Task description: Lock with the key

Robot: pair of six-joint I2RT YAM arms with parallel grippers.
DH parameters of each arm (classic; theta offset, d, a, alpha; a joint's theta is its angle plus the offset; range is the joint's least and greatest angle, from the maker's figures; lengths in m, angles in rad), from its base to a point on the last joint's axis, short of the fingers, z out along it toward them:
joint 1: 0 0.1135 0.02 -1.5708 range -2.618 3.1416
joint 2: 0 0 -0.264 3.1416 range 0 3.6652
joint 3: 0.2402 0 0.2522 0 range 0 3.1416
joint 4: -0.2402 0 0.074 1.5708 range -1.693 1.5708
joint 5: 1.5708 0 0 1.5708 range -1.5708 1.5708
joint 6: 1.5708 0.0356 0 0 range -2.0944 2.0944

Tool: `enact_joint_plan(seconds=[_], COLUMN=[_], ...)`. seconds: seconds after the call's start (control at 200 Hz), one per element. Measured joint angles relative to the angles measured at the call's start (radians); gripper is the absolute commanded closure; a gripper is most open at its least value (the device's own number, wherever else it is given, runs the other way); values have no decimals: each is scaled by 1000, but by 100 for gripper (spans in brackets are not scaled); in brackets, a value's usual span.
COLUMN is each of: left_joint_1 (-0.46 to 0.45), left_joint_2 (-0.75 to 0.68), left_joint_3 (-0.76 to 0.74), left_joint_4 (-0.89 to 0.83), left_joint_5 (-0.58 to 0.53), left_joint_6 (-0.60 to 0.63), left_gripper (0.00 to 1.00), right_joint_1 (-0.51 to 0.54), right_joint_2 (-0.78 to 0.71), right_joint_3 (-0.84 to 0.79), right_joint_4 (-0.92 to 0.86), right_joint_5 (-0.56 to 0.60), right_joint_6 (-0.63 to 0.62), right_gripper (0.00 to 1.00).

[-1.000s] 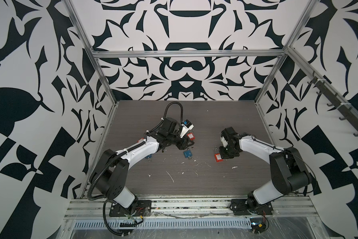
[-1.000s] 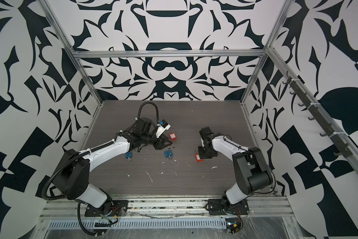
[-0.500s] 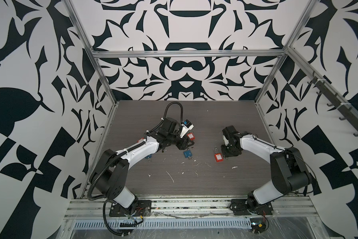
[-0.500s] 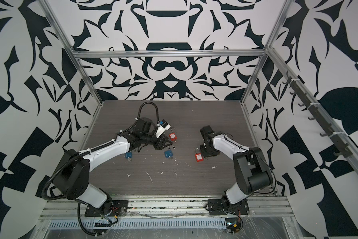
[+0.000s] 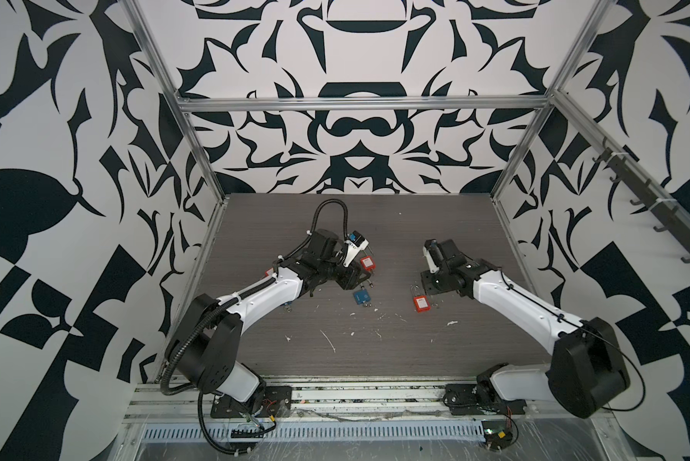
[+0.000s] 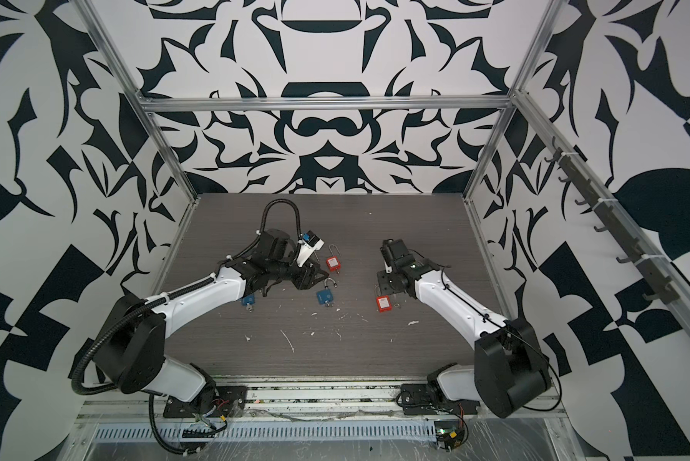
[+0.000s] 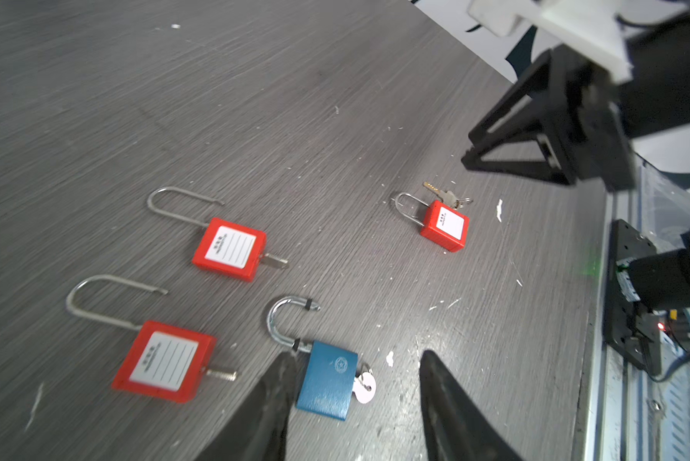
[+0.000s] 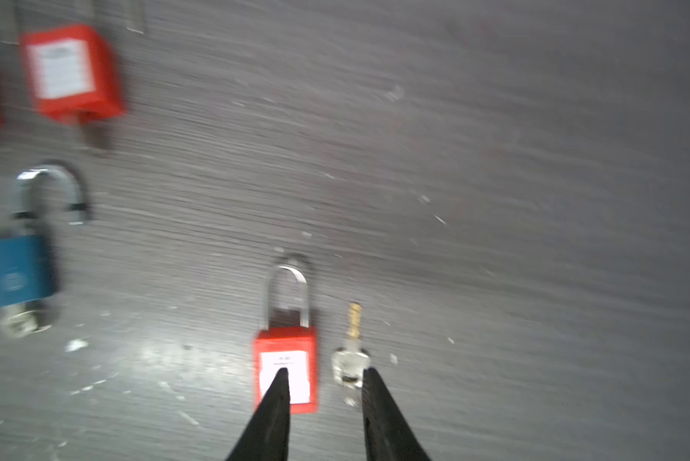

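**A:** Where does the small red padlock (image 8: 285,359) lie relative to the right gripper (image 8: 325,377)?

**B:** Directly below it, flat on the table (image 5: 415,359). The jaws stand parted and hold nothing. One fingertip (image 8: 277,395) overlaps the padlock's white label. The other is at the head of the loose key (image 8: 351,351), which lies just beside the padlock body with its brass blade pointing the same way as the shackle. That wrist view is smeared, so I can't tell whether the finger touches the key.

**A:** And the left gripper (image 7: 355,363)?

**B:** It is also spread and empty. It hovers well above the table near the blue padlock (image 7: 327,383), whose shackle is swung open, with a silver key (image 7: 364,386) in its base.

**A:** How much room is there around the red one?

**B:** In both top views the small red padlock (image 5: 422,303) (image 6: 383,302) sits about mid-table, well apart from the right side rail and the front edge. The table is bare in front of it and, past the loose key, to its right. The blue padlock is near on its left, and the two long-shackled red padlocks (image 7: 229,249) (image 7: 163,361) lie beyond that.
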Motion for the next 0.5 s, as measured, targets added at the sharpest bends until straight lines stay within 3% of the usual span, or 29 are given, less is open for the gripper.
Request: enact_joint_plan(seconds=[0.225, 0.5], left_joint_1=[35, 138], left_joint_2=[-100, -244], left_joint_3=[-74, -164], left_joint_4=[26, 38], left_joint_5=[-88, -136], left_joint_6=[-70, -166], left_gripper=[46, 45], right_joint_1=[136, 169], right_joint_2=[156, 429], right_joint_3=[51, 277], right_joint_4=[97, 154], right_joint_5=[-4, -58], right_joint_6=[53, 46], right_gripper=[51, 41])
